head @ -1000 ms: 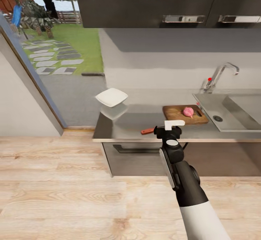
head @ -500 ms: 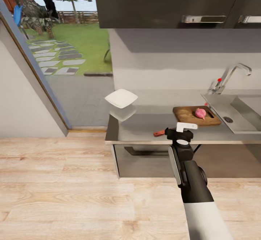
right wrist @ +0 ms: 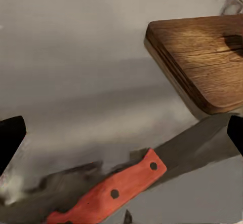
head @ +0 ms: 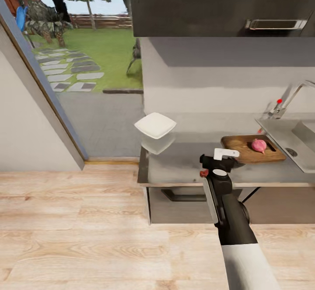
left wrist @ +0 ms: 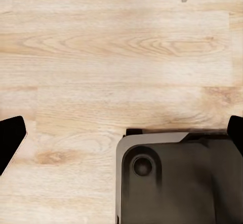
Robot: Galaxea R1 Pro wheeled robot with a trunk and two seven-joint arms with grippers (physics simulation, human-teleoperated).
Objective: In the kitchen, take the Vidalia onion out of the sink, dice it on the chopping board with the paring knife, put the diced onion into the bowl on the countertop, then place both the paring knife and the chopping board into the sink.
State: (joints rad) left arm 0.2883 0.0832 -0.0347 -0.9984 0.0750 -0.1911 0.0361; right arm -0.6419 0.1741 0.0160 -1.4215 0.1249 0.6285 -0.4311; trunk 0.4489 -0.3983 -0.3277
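since a second ago my view has swung left, my right gripper (head: pixel 220 158) hovering fingers apart over the paring knife (right wrist: pixel 109 191) on the table (head: pixel 183 163) (handle pointing away from the chopping board (head: pixel 252 149) alongside).

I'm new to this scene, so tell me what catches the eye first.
A pink onion sits on a brown chopping board on the grey countertop, beside the sink. The right end effector hangs above a red-handled knife near the counter's front edge. A white bowl stands at the counter's far corner, by the garden doorway.
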